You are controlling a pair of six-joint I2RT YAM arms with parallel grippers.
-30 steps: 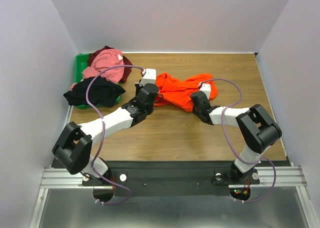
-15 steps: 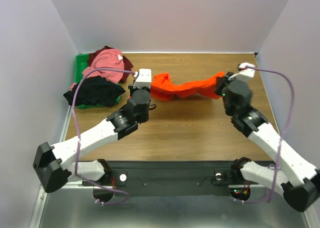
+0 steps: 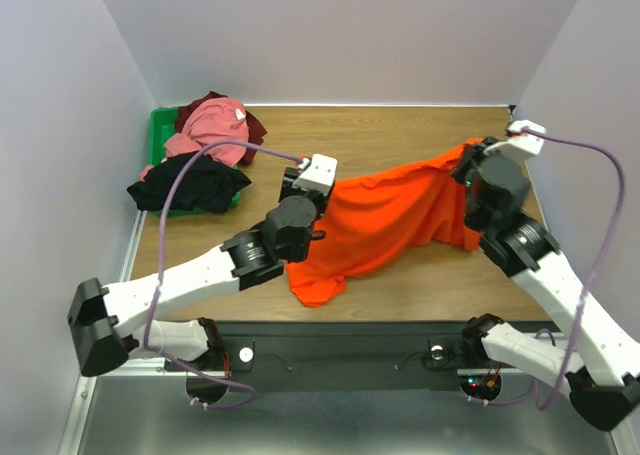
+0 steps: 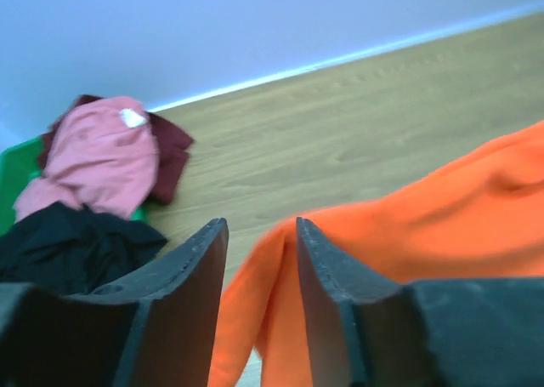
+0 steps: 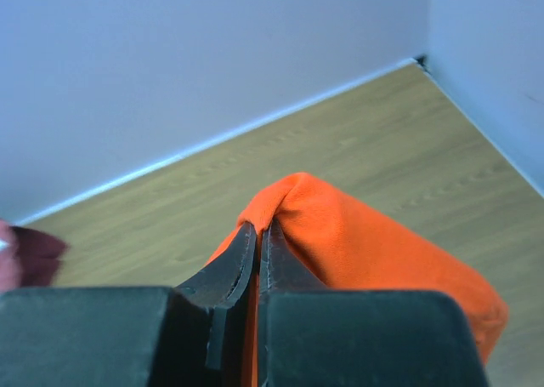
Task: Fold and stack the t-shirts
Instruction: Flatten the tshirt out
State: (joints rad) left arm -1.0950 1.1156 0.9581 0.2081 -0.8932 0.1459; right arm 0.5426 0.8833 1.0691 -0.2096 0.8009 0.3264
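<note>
Orange t-shirt (image 3: 390,225): soft cloth, matt, creased.
Pink t-shirt (image 3: 212,125): cloth, matt.
Maroon t-shirt (image 3: 252,127): cloth, matt.
Black t-shirt (image 3: 190,183): cloth, matt, crumpled.
Bin (image 3: 157,140): green plastic, smooth, slight sheen.
Table (image 3: 400,135): wood-grain top, smooth, low sheen.
Left gripper (image 4: 259,227): fingers black, matt, plastic by look.
Right gripper (image 5: 257,227): fingers black, matt, same finish.
Left arm (image 3: 190,280): white shell, smooth, semi-gloss plastic; black joints.
Right arm (image 3: 560,295): same finish.
Cables (image 3: 200,165): purple sheath, smooth.
Base rail (image 3: 130,355): bare grey metal.
Walls (image 3: 350,35): pale, smooth, matt.

A bright orange cloth t-shirt (image 3: 385,220) sprawls over the brown wooden desk (image 3: 400,135), its far right corner raised at the right claw (image 3: 468,165), the left claw (image 3: 300,181) at its left edge.
</note>
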